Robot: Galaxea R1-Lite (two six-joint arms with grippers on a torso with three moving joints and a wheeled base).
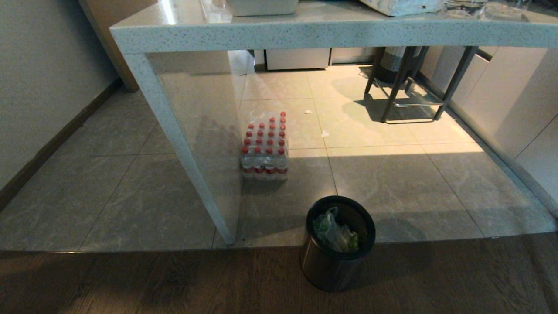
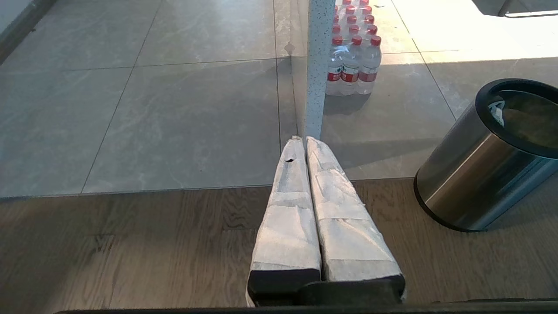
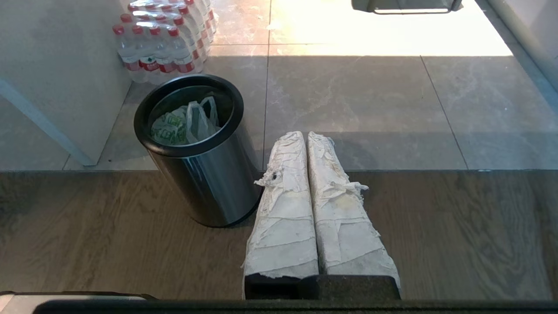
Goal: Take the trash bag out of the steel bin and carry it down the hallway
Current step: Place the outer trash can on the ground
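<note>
Thin white plastic trash bag with green print (image 3: 185,126) sitting inside the small round shiny steel bin with black rim (image 3: 205,183), loop handles poking up toward the open mouth. Bin standing where wood floor meets grey tile, just in front of the speckled stone bench leg (image 1: 183,144), with a shrink-wrapped pack of red-capped water bottles (image 1: 265,148) behind it. Right pincer (image 3: 307,136) close beside the bin, tape-wrapped fingers pressed together, holding nothing. Left pincer (image 2: 305,139) likewise closed and empty, farther from the bin on its other side. Likely the right arm's reach: over the rim and down onto the handles.
</note>
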